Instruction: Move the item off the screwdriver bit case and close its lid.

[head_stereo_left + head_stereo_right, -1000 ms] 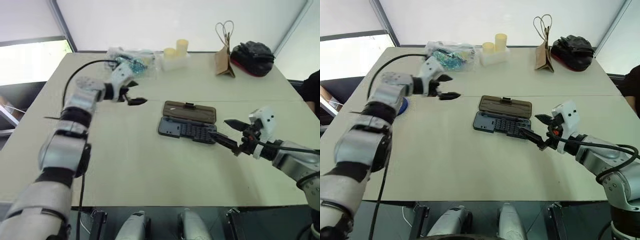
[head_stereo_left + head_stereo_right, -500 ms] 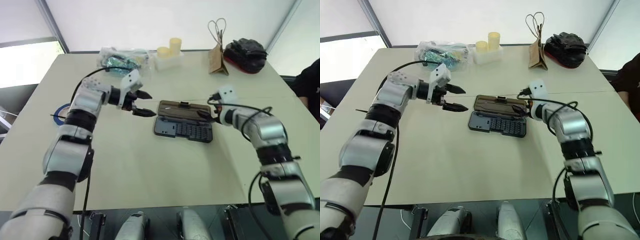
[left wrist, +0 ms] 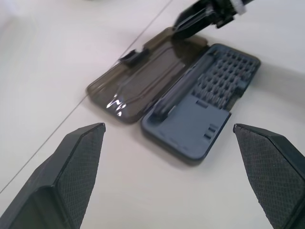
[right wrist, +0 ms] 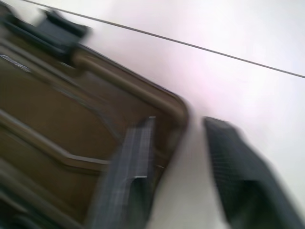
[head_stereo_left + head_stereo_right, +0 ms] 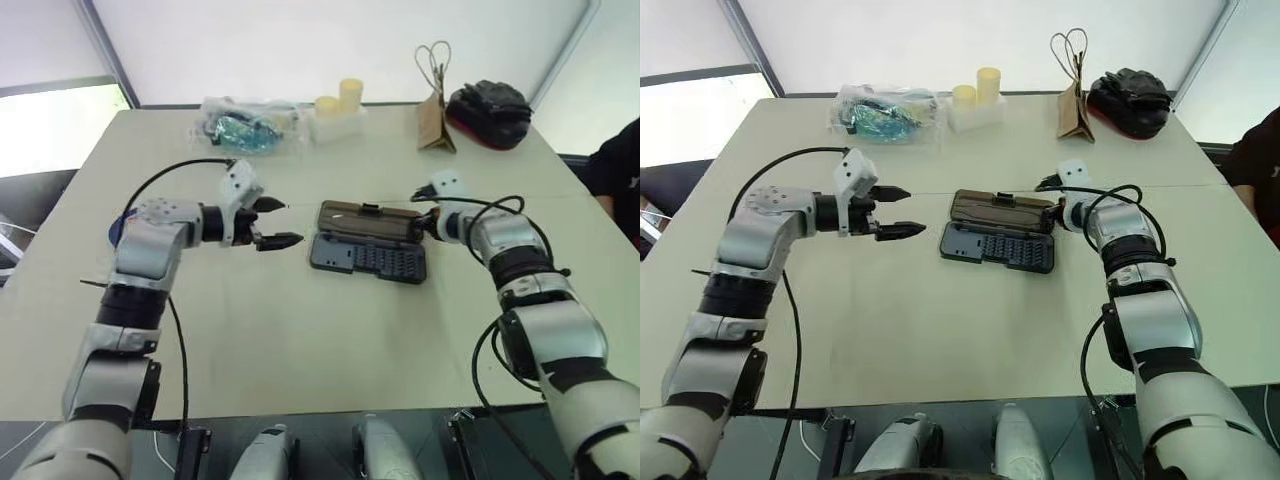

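On the pale, smooth tabletop (image 5: 940,330) lies one flat rectangular screwdriver bit case (image 5: 998,247) of dark grey plastic, open, its moulded rows holding small bits, with the smoky brown translucent lid (image 5: 1000,210) folded back flat behind it, a small black latch on the far long edge. The right tool (image 4: 176,167) straddles the lid's rounded corner, one textured black finger over the lid and one outside it, about a third open and still closing. The left tool (image 5: 902,211) hangs wide open and empty, left of the case.

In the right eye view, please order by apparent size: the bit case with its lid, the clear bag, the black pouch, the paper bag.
1. Bit case with lid.
2. Clear bag.
3. Black pouch, close to the clear bag and farther away, so unsure.
4. Paper bag.
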`<state>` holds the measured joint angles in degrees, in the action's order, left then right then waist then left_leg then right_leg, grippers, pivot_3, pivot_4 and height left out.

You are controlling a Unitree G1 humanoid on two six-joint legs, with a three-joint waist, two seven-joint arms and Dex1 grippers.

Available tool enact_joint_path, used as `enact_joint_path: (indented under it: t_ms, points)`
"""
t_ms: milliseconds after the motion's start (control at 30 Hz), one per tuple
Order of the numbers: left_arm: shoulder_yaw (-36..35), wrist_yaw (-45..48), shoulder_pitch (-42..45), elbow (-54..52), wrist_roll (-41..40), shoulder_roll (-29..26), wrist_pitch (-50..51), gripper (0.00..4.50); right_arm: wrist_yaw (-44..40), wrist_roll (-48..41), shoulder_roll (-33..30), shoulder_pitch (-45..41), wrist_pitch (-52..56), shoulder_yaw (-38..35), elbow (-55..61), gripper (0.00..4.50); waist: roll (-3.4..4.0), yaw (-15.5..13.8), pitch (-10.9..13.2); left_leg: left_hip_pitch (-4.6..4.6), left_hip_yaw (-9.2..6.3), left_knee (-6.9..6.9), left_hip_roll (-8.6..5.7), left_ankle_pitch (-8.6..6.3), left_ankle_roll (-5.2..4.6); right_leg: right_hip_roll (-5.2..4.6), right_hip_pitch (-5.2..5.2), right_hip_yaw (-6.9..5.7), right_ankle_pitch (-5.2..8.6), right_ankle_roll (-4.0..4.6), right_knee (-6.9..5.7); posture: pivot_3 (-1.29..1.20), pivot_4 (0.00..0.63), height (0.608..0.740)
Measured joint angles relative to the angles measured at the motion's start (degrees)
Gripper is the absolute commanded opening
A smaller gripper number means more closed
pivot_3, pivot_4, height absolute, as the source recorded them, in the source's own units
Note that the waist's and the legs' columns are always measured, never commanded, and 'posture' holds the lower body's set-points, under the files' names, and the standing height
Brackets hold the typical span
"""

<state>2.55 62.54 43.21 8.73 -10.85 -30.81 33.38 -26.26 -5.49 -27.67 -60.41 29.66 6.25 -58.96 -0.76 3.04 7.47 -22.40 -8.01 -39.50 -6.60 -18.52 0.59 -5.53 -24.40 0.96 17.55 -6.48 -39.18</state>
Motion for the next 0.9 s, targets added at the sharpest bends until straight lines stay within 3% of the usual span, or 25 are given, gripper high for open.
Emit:
enact_joint_path:
  t_ms: [300,433,600,733,900]
  points:
    - [-0.96,-4.34,-1.57,-2.90,-2.27,-0.22,1.51,4.50,-2.30,2.96,0.22,-0.33,0.42,-0.97,-0.23,0.07,-0.08,-0.45,-0.12,0.02,-0.02,0.00,-0.01,0.00,0.00,-0.01,0.04,-0.03,0.00,0.00,0.00,0.00,0.150,0.740]
    - [-0.46,-5.41,-3.48,-2.95,-2.21,-0.66,1.24,4.50,1.14,0.56,0.28,1.53,10.22,-6.29,6.68,0.07,-0.07,-0.63,-0.12,0.01,-0.08,0.03,-0.02,0.00,0.00,-0.02,0.02,-0.03,0.00,0.00,-0.01,0.00,0.150,0.740]
    - [0.14,-6.39,-5.76,-4.55,-2.42,-0.85,1.68,4.50,7.58,-2.51,1.92,12.38,35.37,-13.11,36.30,0.07,-0.04,-0.66,-0.10,-0.09,-0.14,0.11,-0.03,0.00,0.00,-0.02,-0.08,-0.03,0.00,0.00,-0.02,0.00,0.150,0.740]
    - [0.25,-6.16,-7.60,-7.01,-4.37,-1.10,4.05,4.50,14.99,-1.91,12.26,21.58,55.70,-19.09,64.68,0.07,0.04,0.16,-0.14,-0.08,-0.02,0.32,0.09,0.00,0.01,0.04,-0.22,0.03,0.00,0.00,-0.13,0.00,0.150,0.740]
    - [1.01,-5.44,-7.92,-7.87,-5.45,-2.07,5.22,4.50,19.77,-1.41,19.91,24.34,62.40,-21.30,74.99,0.07,0.09,0.88,-0.11,-0.05,0.00,0.29,0.05,0.01,0.03,0.04,-0.26,0.07,0.00,0.00,-0.18,0.00,0.150,0.740]
